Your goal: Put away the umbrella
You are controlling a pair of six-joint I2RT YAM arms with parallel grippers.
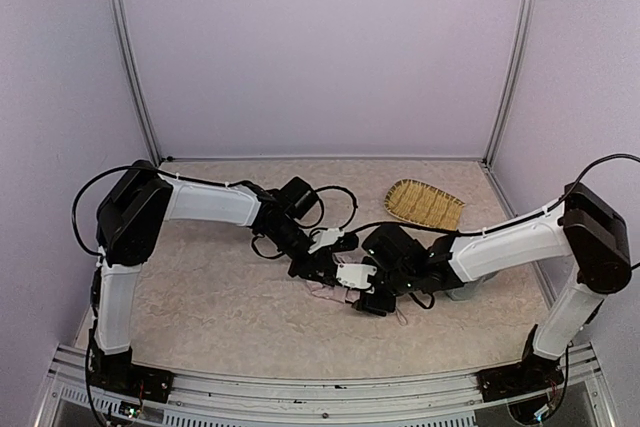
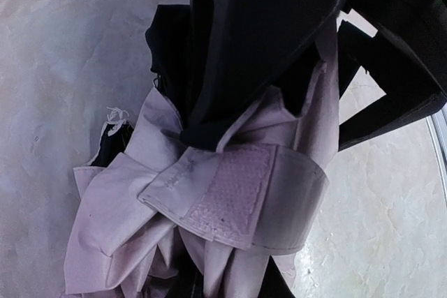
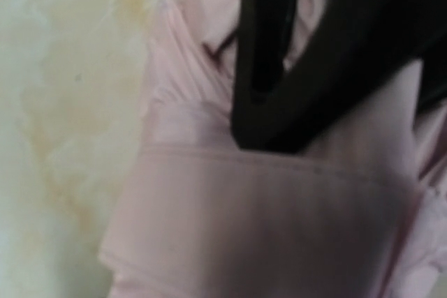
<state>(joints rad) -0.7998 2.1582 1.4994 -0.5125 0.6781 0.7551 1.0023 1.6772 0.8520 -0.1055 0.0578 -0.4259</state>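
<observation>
Two arms meet mid-table (image 1: 220, 297) over the folded umbrella (image 2: 126, 242). The left gripper (image 2: 279, 127) has its jaws pinching the bunched pink fabric. The right gripper (image 1: 362, 297) gives no clear view of its jaws; cannot tell. Step judged: securing the Velcro strap (image 2: 230, 197) round the bundle. The next move calls for pressing it closed.

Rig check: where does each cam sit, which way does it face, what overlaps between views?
Top external: fixed high behind the bases, looking down and forward over the table; left arm and right arm whole, woven tray at back.
Left wrist: on the left wrist, looking along its black fingers at the umbrella, close on its fastening strap.
Right wrist: on the right wrist, blurred, pressed close to the pink fabric; one dark finger shows.
Shared: both wrist views show the umbrella and bare table beside it.
</observation>
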